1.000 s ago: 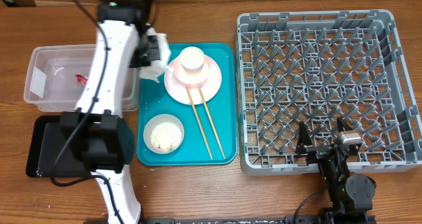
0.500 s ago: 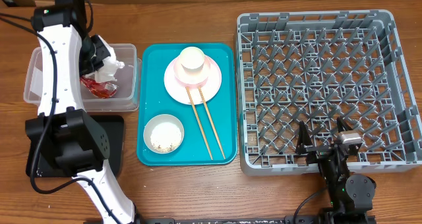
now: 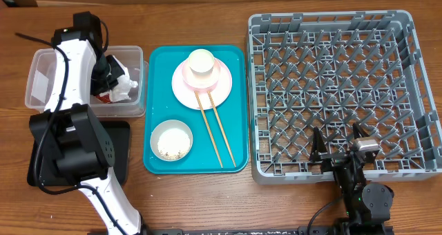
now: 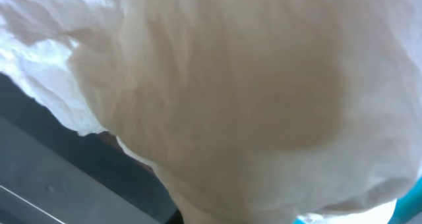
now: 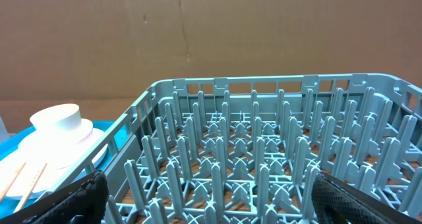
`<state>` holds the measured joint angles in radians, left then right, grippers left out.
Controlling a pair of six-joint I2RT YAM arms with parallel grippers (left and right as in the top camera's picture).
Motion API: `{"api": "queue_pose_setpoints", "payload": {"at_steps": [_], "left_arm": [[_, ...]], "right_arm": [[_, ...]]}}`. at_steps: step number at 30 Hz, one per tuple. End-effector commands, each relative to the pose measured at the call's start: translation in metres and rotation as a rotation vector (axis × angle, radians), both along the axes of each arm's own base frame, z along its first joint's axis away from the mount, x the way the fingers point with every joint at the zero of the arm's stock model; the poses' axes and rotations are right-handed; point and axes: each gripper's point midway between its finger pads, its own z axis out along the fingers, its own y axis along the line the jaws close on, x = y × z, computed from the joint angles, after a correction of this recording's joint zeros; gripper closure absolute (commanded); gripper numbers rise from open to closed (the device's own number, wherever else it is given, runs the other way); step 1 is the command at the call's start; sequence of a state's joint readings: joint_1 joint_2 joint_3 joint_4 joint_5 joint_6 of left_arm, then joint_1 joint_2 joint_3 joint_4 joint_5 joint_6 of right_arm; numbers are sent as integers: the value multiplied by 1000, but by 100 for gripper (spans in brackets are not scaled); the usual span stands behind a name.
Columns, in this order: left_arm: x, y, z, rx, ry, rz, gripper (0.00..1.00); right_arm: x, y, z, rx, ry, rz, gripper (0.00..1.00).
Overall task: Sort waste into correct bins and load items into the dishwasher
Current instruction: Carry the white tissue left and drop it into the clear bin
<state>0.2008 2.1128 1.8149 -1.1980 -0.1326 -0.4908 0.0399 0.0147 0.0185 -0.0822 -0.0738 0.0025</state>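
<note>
At the upper left of the overhead view the left gripper (image 3: 110, 72) reaches down into the clear tub (image 3: 41, 69), right against the crumpled white napkin (image 3: 124, 81), which sits inside the tub near its right wall. The left wrist view is mostly filled by the napkin's creased white paper (image 4: 217, 99), and the fingers are clamped on it. A sliver of the red sauce packet (image 3: 103, 97) shows in the tub just below and left of the napkin. The black tray (image 3: 119, 142) lies directly below the tub, mostly covered by the arm. In the middle of the frame the teal tray (image 3: 235, 110) carries the pink plate (image 3: 222, 83) with the white cup (image 3: 201, 62) standing on it, the bowl of pale grains (image 3: 171, 139) at its lower left, and the chopsticks (image 3: 215, 131) running diagonally from the plate's lower edge toward the tray's lower right. The grey dish rack (image 3: 331, 19) takes up the right side. The right gripper (image 3: 337, 148) sits at the rack's lower edge with its fingers spread wide and holding nothing; its wrist view shows both dark fingertips in the bottom corners with the rack's pegs (image 5: 264, 158) between them.
</note>
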Motion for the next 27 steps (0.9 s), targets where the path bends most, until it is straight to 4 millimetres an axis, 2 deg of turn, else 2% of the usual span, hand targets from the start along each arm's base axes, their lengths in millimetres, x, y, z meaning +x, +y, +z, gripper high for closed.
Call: {"api": "queue_pose_setpoints", "payload": {"at_steps": [1,3,4,5,9,12,15,16,19,20,21,26,27], "left_arm": [[-4,9,-3,14,2,58,96],[-4,11,-3,14,1,64,90],[-4,13,-3,14,0,66,81],[-4,14,-3,14,-1,69,66],[-1,12,-3,-2,-14,45,60],[9,1,4,-65,-48,-36,48],[24,-19,27,-173,-116,-133,37],[29,-28,46,-218,-152,-152,36],[29,-33,80,-238,-196,-162,35],[27,-38,92,-248,-211,-177,35],[20,-51,111,-283,-235,-219,35],[-10,-90,142,-337,-226,-353,35],[-18,-104,147,-344,-209,-390,35]], "right_arm": [[0,-1,-1,-3,-7,-4,0],[0,-1,-1,-3,-7,-4,0],[0,-1,-1,-3,-7,-4,0],[0,-1,-1,-4,-7,-4,0],[0,-1,-1,-3,-7,-4,0],[0,-1,-1,-3,-7,-4,0],[0,-1,-1,-3,-7,-4,0],[0,-1,-1,-3,-7,-4,0],[0,-1,-1,-3,-7,-4,0],[0,-1,-1,-3,-7,-4,0],[0,-1,-1,-3,-7,-4,0],[0,-1,-1,-3,-7,-4,0],[0,-1,-1,-4,-7,-4,0]]}}
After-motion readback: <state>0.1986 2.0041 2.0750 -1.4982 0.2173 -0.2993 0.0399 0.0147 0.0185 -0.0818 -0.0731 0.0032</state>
